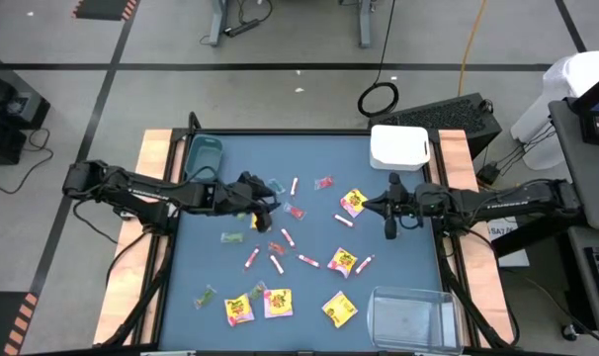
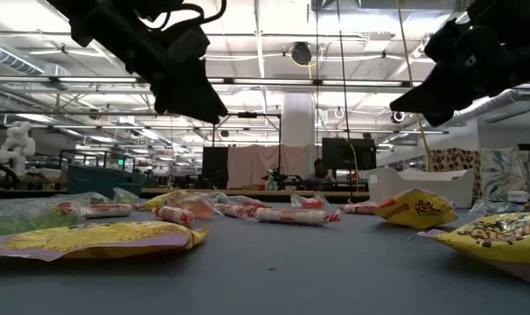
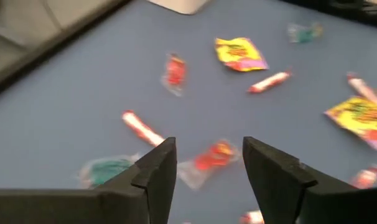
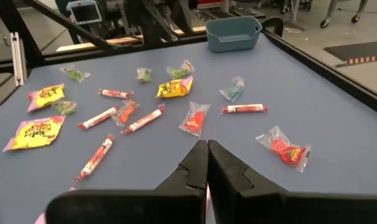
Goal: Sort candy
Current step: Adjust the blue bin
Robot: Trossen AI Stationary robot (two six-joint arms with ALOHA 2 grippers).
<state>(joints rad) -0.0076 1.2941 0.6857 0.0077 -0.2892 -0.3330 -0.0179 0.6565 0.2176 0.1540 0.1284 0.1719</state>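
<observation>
Wrapped candy lies scattered on the blue table (image 1: 398, 267): yellow packets (image 1: 352, 202), pink-white sticks (image 1: 308, 260), and small clear pieces in red (image 1: 295, 211) and green (image 1: 230, 237). My left gripper (image 1: 270, 208) hangs open above the table's left middle. In its wrist view the open fingers (image 3: 204, 149) stand over a red wrapped piece (image 3: 210, 157) that lies flat on the table. In the low view this gripper (image 2: 199, 101) is well above the candy. My right gripper (image 1: 389, 229) is shut (image 4: 207, 144), raised over the table's right side (image 2: 422, 105), holding nothing.
A teal bin (image 1: 203, 153) sits at the far left corner, a white bin (image 1: 398, 146) at the far right, and a clear bin (image 1: 410, 316) at the near right corner. Wooden rails (image 1: 141, 247) border the table. Scattered candy lies between the two grippers.
</observation>
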